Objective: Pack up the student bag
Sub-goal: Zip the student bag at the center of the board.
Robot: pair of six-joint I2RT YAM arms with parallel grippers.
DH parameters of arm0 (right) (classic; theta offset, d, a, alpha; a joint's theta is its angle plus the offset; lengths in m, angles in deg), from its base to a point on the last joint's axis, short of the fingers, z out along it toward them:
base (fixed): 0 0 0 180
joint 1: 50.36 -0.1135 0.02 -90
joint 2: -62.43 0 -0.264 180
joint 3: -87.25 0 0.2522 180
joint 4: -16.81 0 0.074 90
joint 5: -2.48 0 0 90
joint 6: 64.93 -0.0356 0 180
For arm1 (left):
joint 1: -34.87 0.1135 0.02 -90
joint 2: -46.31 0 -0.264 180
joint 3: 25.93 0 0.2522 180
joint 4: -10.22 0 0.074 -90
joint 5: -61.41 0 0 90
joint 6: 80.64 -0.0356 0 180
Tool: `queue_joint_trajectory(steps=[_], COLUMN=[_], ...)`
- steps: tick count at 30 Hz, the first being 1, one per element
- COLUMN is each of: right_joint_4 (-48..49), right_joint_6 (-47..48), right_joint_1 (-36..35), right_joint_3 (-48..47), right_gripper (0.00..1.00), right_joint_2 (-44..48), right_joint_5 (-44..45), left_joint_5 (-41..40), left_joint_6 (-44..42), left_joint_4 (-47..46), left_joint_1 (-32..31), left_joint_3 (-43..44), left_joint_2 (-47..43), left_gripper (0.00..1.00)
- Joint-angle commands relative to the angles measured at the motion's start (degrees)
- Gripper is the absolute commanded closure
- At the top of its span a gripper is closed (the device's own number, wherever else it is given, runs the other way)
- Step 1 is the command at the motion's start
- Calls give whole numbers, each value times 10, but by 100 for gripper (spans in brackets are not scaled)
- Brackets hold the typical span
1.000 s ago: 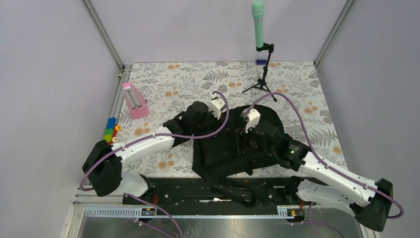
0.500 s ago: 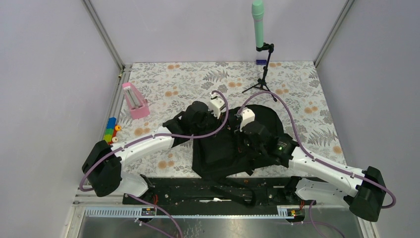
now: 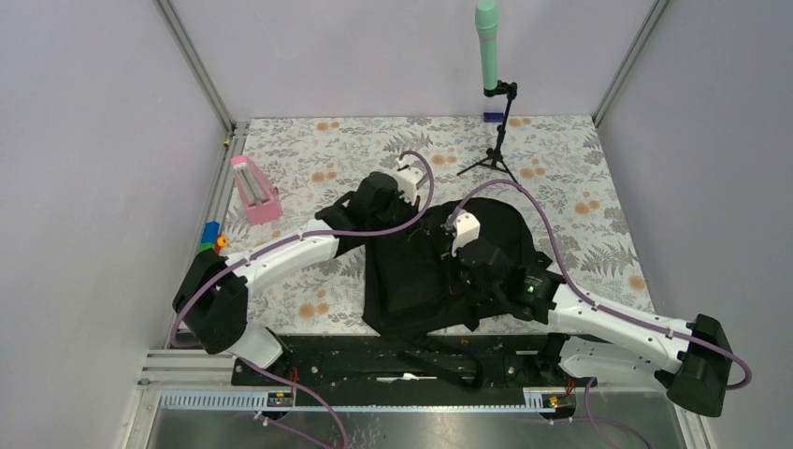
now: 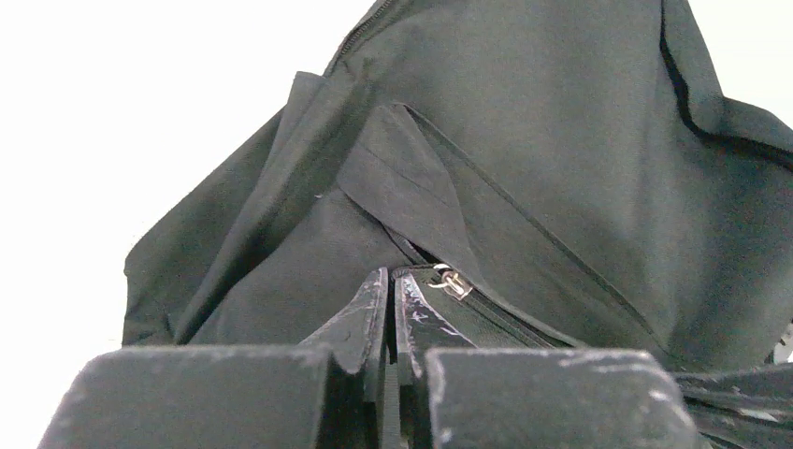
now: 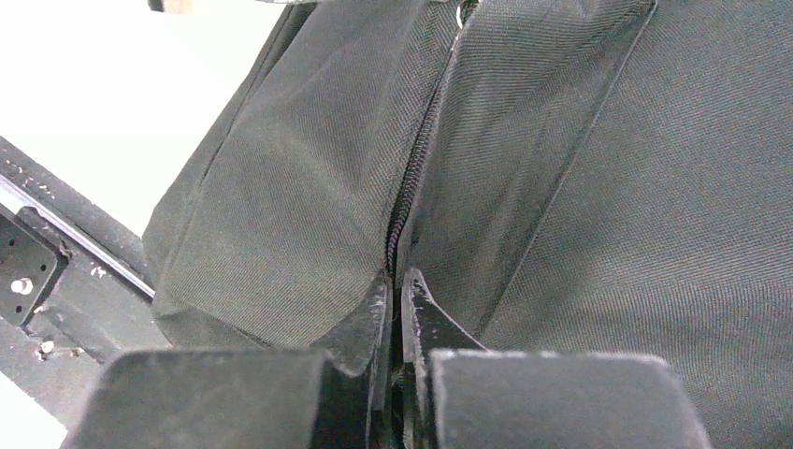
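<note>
Pink metronome [image 3: 254,190] and colour blocks [image 3: 209,230] sit at the left edge of the floral worktop [image 3: 309,154], not packed yet. Left end effector [image 4: 388,281] is fully closed and looks to pinch student bag [image 3: 411,290] fabric just beside a zip pull [image 4: 453,282]. The bag lies crumpled mid-worktop, near side. Right end effector [image 5: 394,281] is closed tight on the bag's zip line [image 5: 410,187], exact hold hidden. The step looks like unzipping: left keeps the fabric taut, right has just gripped the zip line, not pulling along the teeth yet. Green recorder on stand [image 3: 488,47] is at far right.
</note>
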Motion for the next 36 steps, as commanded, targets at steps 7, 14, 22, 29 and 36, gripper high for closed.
queue_joint_trajectory(steps=[7, 14, 22, 29, 36], right_joint_4=[-62, -63, -62, -62, -61], right_joint_6=[-18, 6, 6, 22, 18], right_joint_1=[-29, -36, -43, -45, -52], right_joint_3=[6, 6, 0, -8, -3], right_gripper=[100, 100, 100, 100, 100], right_joint_2=[47, 48, 53, 59, 71], right_joint_5=[-14, -42, -35, -43, -44], left_joint_5=[-48, -35, -57, -74, -94], left_joint_6=[-27, -26, -44, -40, -30], left_joint_4=[-20, -20, 47, 88, 100], left_joint_1=[44, 67, 81, 89, 95], left_joint_3=[69, 118, 192, 230, 250], left_joint_2=[34, 83, 151, 204, 234], left_gripper=[100, 100, 100, 100, 100])
